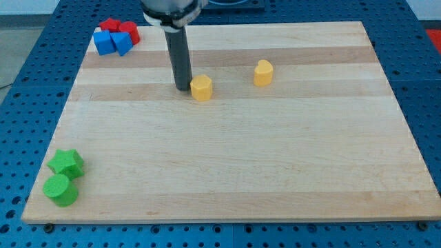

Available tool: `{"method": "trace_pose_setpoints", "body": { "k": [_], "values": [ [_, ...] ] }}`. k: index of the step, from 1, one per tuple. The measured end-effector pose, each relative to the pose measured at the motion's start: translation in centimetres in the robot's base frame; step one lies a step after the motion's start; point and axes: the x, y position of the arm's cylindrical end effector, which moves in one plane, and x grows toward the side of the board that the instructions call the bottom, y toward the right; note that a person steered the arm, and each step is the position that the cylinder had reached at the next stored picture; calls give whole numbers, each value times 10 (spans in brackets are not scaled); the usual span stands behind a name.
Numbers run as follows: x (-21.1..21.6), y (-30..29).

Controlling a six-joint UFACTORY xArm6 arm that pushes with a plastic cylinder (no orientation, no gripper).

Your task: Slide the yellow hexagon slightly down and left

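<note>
The yellow hexagon lies on the wooden board, a little above the middle and left of centre. My tip stands just to the hexagon's left, close to it or touching its left side. A second yellow block, rounded in shape, lies further to the view's right and slightly higher.
Two red blocks and two blue blocks cluster at the board's top left corner. A green star-shaped block and a green cylinder lie at the bottom left corner. The board's edges border a blue perforated table.
</note>
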Motion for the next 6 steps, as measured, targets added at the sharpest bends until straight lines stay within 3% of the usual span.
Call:
{"method": "trace_pose_setpoints", "body": {
  "k": [1,3,4,6],
  "values": [
    [15,0],
    [-58,24],
    [-40,50],
    [55,12]
  ]
}}
